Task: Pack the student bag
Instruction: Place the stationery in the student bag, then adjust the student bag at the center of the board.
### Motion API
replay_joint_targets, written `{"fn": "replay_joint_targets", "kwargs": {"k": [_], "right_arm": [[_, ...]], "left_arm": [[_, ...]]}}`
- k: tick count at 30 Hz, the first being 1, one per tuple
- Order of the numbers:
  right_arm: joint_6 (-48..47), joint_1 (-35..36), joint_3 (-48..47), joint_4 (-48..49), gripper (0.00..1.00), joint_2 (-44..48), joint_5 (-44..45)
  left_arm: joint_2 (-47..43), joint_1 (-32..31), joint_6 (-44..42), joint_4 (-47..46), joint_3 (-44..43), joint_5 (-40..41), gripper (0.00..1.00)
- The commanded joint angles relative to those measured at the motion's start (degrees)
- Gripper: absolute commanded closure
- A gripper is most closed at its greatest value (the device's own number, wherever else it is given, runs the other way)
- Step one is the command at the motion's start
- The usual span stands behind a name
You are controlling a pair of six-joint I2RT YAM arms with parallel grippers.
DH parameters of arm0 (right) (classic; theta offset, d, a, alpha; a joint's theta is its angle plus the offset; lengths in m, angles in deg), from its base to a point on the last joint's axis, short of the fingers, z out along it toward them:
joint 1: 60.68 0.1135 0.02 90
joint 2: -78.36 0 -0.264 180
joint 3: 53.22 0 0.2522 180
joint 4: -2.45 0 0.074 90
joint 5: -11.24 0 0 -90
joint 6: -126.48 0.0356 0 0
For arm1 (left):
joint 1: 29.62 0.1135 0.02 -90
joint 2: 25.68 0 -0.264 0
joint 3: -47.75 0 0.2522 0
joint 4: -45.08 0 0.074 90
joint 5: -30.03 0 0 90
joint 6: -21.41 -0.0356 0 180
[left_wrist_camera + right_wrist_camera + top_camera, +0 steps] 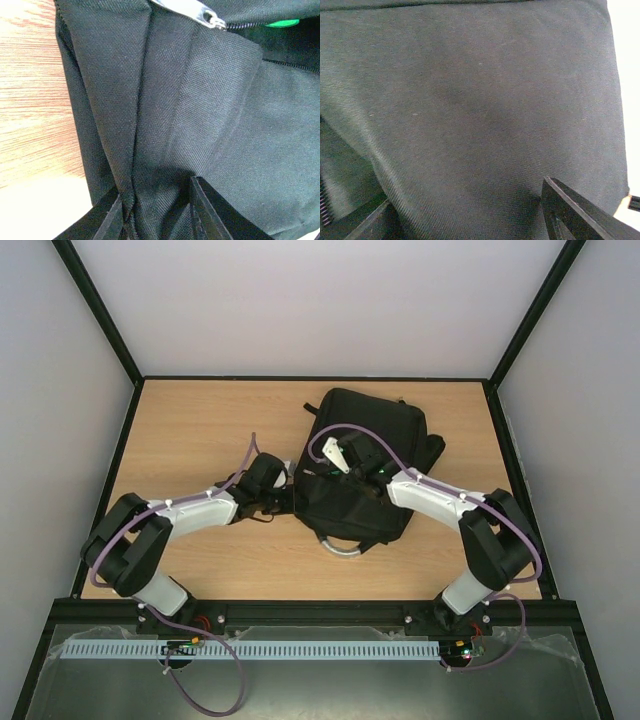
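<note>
The student bag (pixel 365 455) is a large black fabric backpack lying flat at the table's middle, its grey loop handle (pixel 345 548) towards me. My left gripper (pixel 288 492) is at the bag's left edge. In the left wrist view the gripper (pixel 157 212) has a thick fold of the bag's fabric (pixel 150 125) between its fingers, and a silver zip pull (pixel 200 10) shows at the top. My right gripper (pixel 340 455) is over the bag's upper left part. In the right wrist view that gripper (pixel 470 220) has a thick fold of the bag's fabric (pixel 480 110) between its fingers.
The wooden table (pixel 200 430) is bordered by a black frame and grey walls. The bag's straps (pixel 435 445) stick out on its right side. A green spot (pixel 282 22) shows beside the zip teeth in the left wrist view.
</note>
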Motion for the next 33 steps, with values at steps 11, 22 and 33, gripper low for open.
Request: {"fn": "replay_joint_targets", "kwargs": {"k": [11, 22, 33], "right_arm": [[7.29, -0.01, -0.81, -6.08, 0.01, 5.25, -6.56], [16.99, -17.83, -4.77, -21.52, 0.05, 13.42, -36.56], [19.55, -19.67, 0.20, -18.56, 0.37, 6.88, -17.87]], "left_arm": [[1.97, 0.25, -1.20, -3.42, 0.38, -2.50, 0.98], [-5.42, -1.26, -1.01, -4.78, 6.95, -3.17, 0.98], [-5.99, -17.23, -0.01, -3.53, 6.62, 4.05, 0.98]]}}
